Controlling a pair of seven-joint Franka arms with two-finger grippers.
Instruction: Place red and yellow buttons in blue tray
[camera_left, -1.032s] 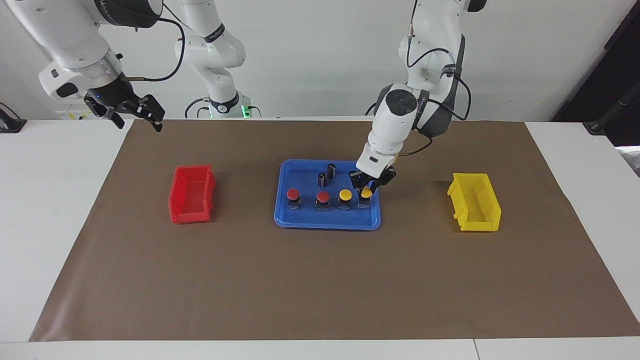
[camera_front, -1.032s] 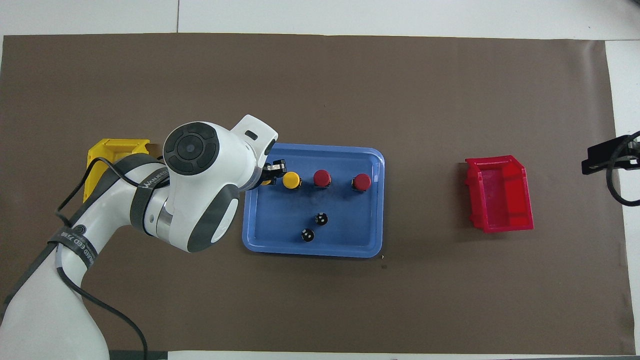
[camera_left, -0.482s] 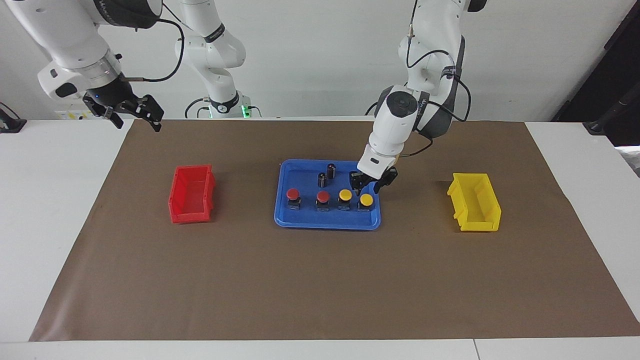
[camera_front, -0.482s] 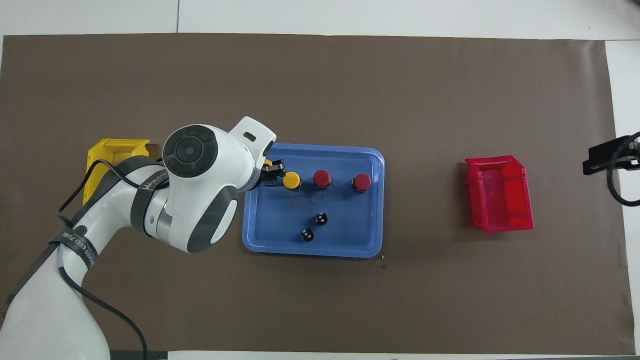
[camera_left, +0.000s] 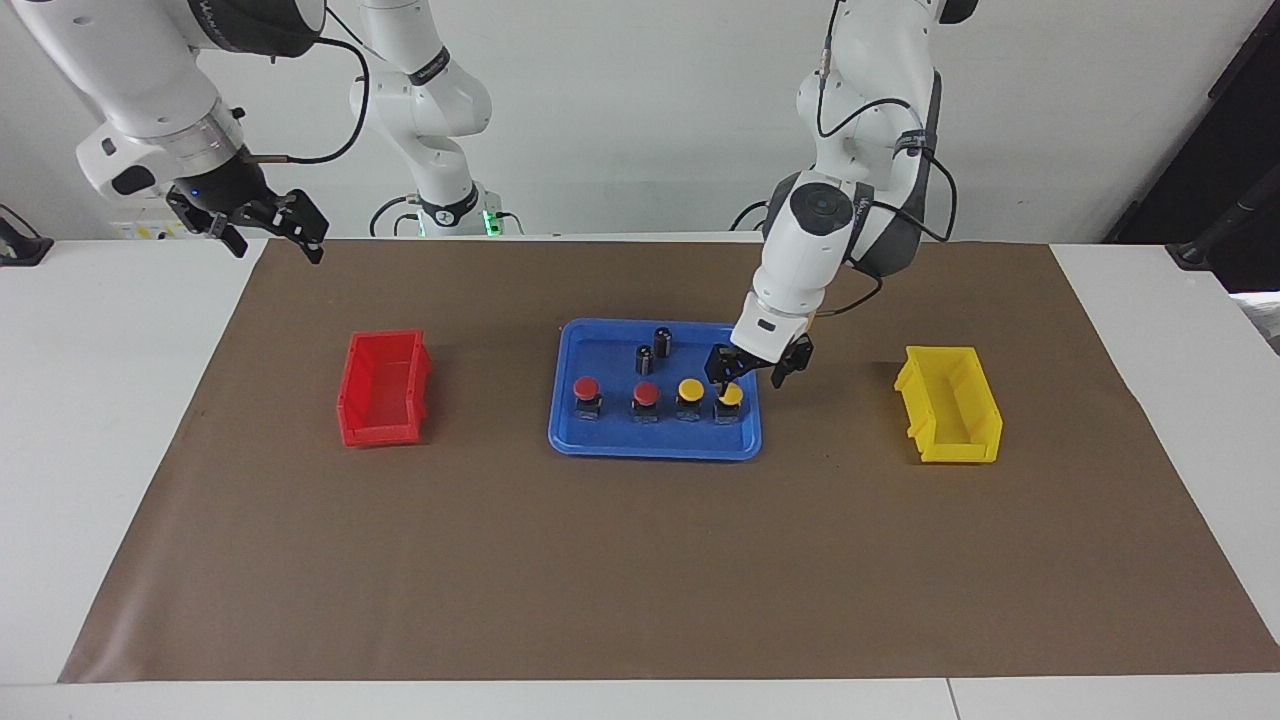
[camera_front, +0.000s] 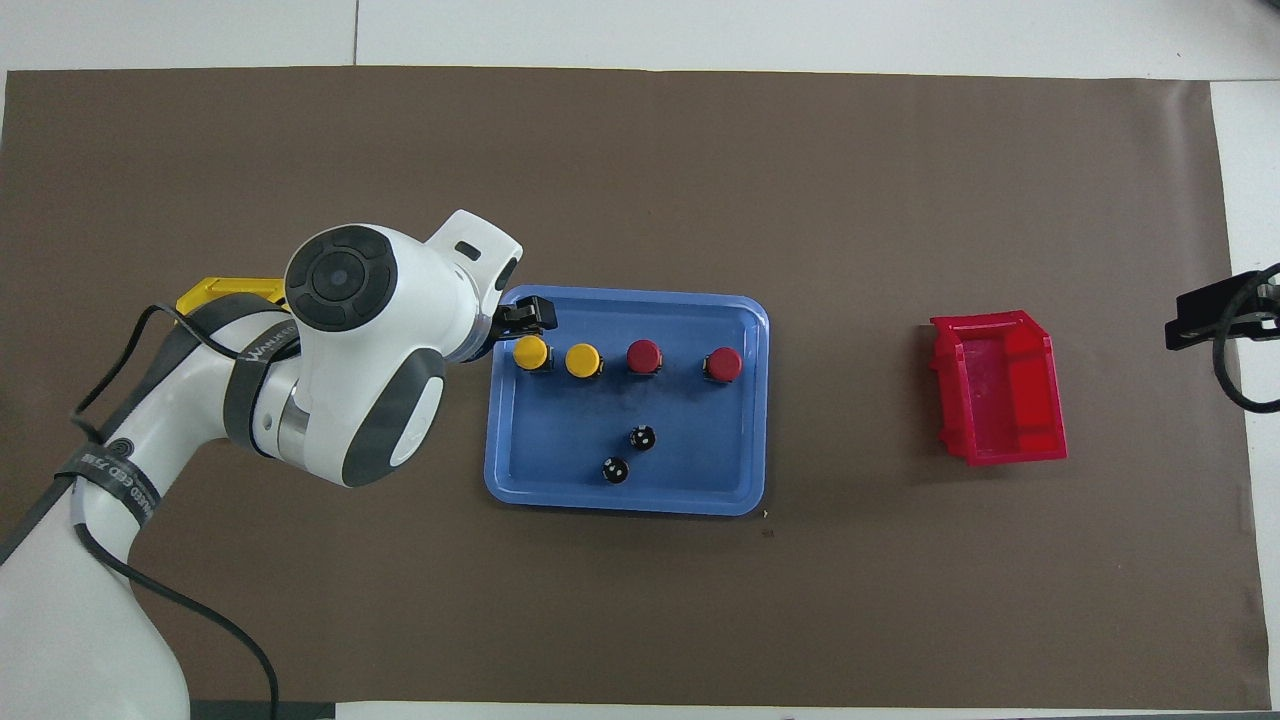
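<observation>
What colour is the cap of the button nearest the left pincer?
Yellow; clearest in the overhead view.

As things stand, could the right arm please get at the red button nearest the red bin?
Probably yes. The right gripper waits up by the mat's corner, and that red button stands alone at its end of the blue tray; the left gripper hangs over the other end.

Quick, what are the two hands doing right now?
Left hand: open, empty, above the blue tray beside a yellow button.
Right hand: open, empty, waiting.
</observation>
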